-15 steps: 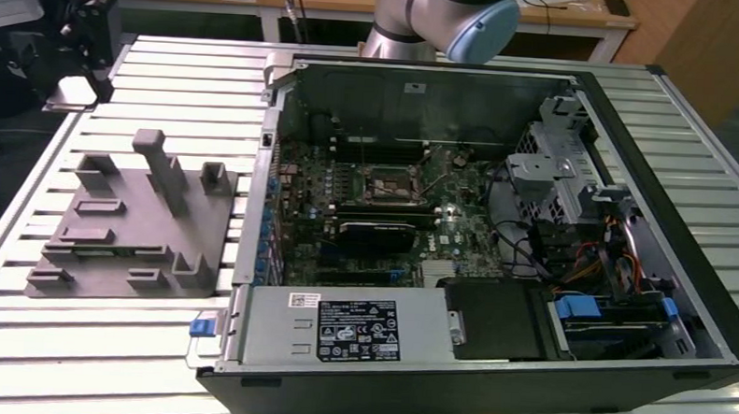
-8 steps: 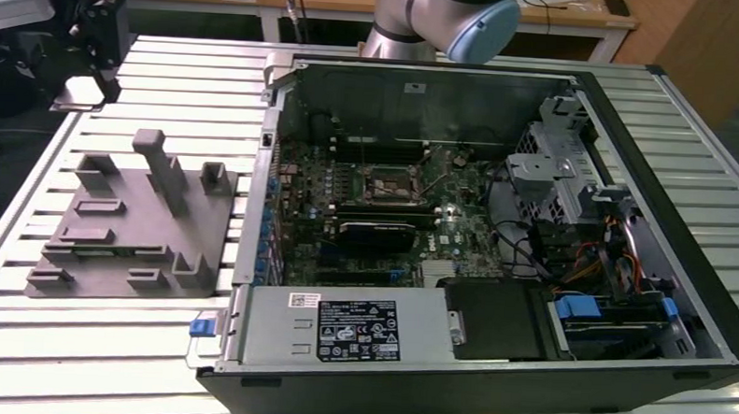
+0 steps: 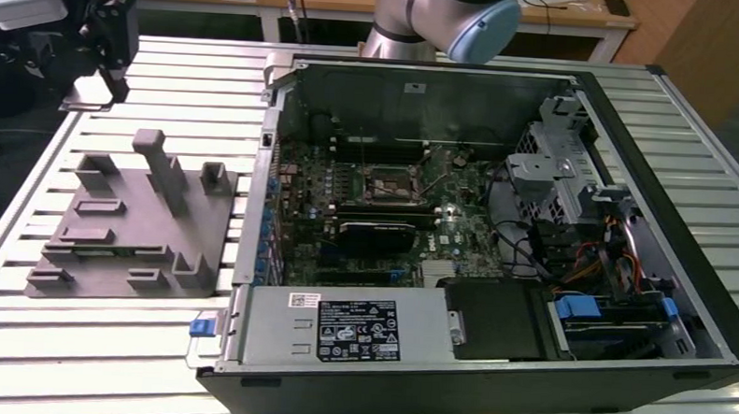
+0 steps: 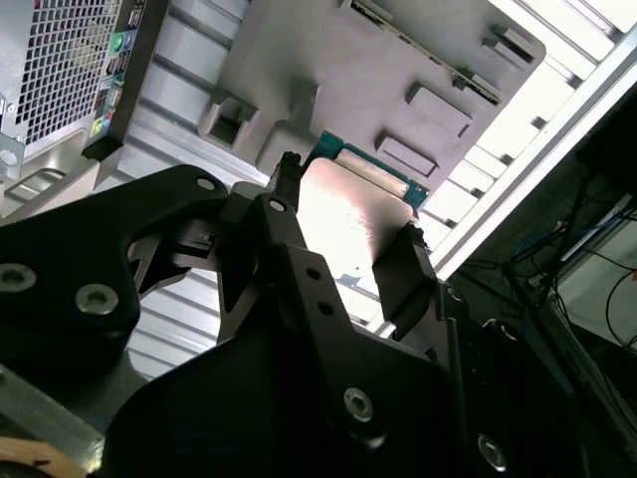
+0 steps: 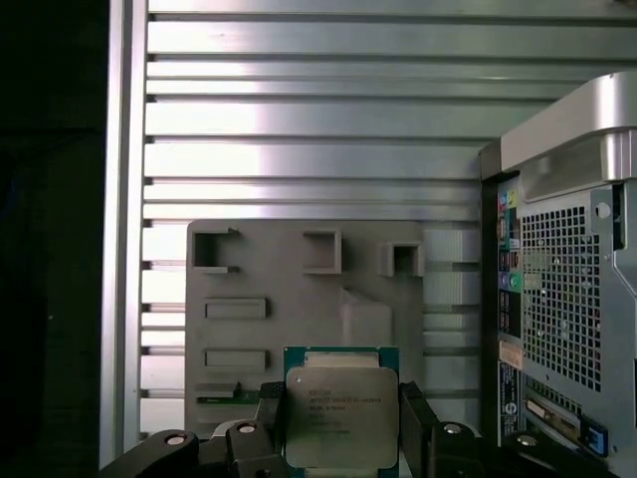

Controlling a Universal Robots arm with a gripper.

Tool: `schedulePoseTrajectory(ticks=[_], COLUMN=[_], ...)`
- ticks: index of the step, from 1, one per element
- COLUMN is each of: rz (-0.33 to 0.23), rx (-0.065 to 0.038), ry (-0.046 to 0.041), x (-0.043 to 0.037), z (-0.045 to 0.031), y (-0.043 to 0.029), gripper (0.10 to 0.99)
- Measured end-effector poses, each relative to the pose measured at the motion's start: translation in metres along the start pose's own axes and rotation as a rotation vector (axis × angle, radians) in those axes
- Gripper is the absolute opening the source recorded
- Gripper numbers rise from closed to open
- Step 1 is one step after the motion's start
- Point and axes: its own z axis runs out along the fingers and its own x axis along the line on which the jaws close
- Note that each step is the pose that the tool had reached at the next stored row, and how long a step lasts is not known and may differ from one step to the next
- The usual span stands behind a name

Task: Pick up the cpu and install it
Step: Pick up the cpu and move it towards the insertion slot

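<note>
Gripping the cpu (image 5: 341,413) by two opposite edges, the gripper (image 5: 341,438) has its jaws closed to the chip's width. In both wrist views one of the black fingers (image 4: 403,269) presses on each side. The cpu's silvery top faces the first wrist camera, framed by a thin green rim, and it is held in the air, clear of any surface. Beneath it lies the grey fixture (image 5: 299,289), with its recesses and raised blocks, resting on the slatted metal table (image 5: 299,100).

In the exterior view the gripper appears to hang high above the fixture, on the exterior view's left. The angle there is poor, so that placing is a best reading. Just beside the fixture, on the exterior view's right, lies the opened case (image 3: 670,183). Its board faces up, and the socket (image 3: 393,183) near the middle is well apart from the gripper.
</note>
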Motion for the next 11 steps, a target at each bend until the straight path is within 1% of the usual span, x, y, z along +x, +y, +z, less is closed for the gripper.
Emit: schedulePoseTrajectory(ticks=[11], rz=[0.000], rx=[0.000], ry=[-0.0001], x=[-0.0123], z=[0.0002], y=[0.0016], gripper=[0.541])
